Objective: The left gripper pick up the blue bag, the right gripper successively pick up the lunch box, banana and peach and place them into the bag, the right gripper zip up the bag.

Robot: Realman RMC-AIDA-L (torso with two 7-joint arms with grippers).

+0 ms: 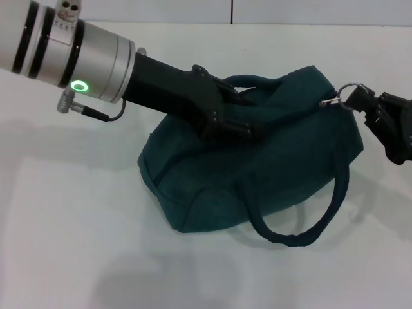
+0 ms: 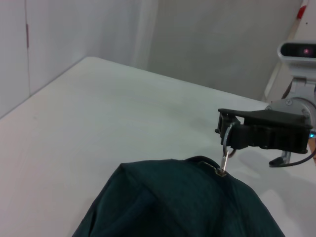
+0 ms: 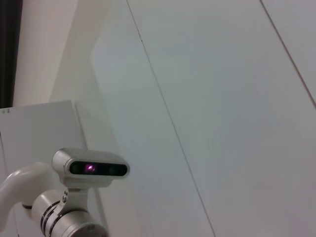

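A: Where is the blue bag sitting?

B: It is resting on the white table, near the middle of the scene and slightly to the right. It is slumping in soft folds, with one padded loop handle drooping toward the near edge and a second handle arching along the far side.

A: What is the left gripper doing?

B: It is reaching in from the far left, its silver wrist showing a glowing green ring light. Its black fingers are lying against the top of the bag beside the far handle — whether they are clenched on fabric or released, I cannot tell.

A: And the right gripper?

B: It is coming in from the right edge, at the bag's upper right corner. Its jaws are pinching the metal ring pull of the zipper — the left wrist view shows the ring caught between the black fingertips, with the pull hanging down to the bag's top seam.

A: Is anything else showing?

B: The right wrist view is showing only a pale wall and the left arm with its wrist camera.
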